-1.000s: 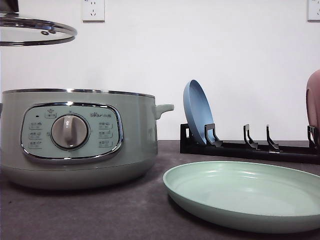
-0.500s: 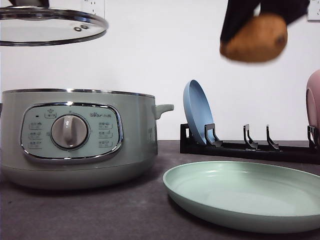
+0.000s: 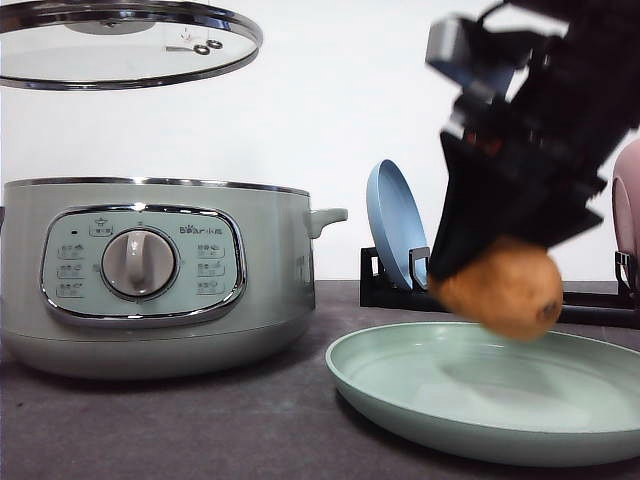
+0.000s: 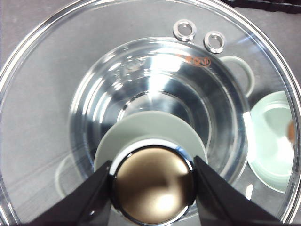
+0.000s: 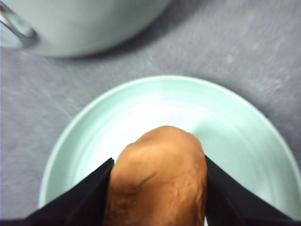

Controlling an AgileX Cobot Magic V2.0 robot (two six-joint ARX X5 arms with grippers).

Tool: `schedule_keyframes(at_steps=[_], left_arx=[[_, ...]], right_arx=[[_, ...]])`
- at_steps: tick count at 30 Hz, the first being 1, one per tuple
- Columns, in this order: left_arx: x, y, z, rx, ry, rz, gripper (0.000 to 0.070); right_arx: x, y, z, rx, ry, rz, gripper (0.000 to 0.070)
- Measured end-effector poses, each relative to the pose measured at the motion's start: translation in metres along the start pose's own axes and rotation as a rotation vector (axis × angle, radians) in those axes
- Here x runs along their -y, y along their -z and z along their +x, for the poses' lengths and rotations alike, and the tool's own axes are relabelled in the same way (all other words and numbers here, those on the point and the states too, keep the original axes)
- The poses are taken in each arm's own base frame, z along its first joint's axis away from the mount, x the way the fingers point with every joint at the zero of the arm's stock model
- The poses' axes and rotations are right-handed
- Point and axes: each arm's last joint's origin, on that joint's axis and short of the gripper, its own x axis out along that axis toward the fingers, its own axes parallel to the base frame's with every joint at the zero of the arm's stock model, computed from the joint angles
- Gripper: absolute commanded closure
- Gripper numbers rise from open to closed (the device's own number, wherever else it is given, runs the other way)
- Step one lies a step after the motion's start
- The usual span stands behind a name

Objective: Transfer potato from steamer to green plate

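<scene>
Potato (image 3: 505,287), clamped in the right pincer (image 3: 497,262), hangs just above the green plate (image 3: 420,400) at lower right; only lowering and release remain.

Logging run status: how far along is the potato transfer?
Done: the lid is off the steamer, its knob clamped by the left gripper, and the potato is out of the pot. In hand: the right gripper holds the potato just above the green plate, jaws shut on it. Left: lower it onto the plate and release.
</scene>
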Motion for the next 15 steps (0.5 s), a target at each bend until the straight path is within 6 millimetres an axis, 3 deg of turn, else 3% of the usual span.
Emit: schedule_keyframes(at_steps=[10, 11, 15], left_arx=[[0.007, 0.0, 0.001, -0.002, 0.014, 0.021, 0.0699], [0.007, 0.0, 0.001, -0.002, 0.014, 0.021, 0.0699], [0.007, 0.0, 0.001, -0.002, 0.015, 0.022, 0.0699]], right_arx=[[0.011, 0.005, 0.034, -0.072, 0.006, 0.027, 0.0608], [0.012, 0.005, 0.035, -0.074, 0.005, 0.03, 0.0588], [0.012, 0.005, 0.036, -0.075, 0.008, 0.036, 0.0335]])
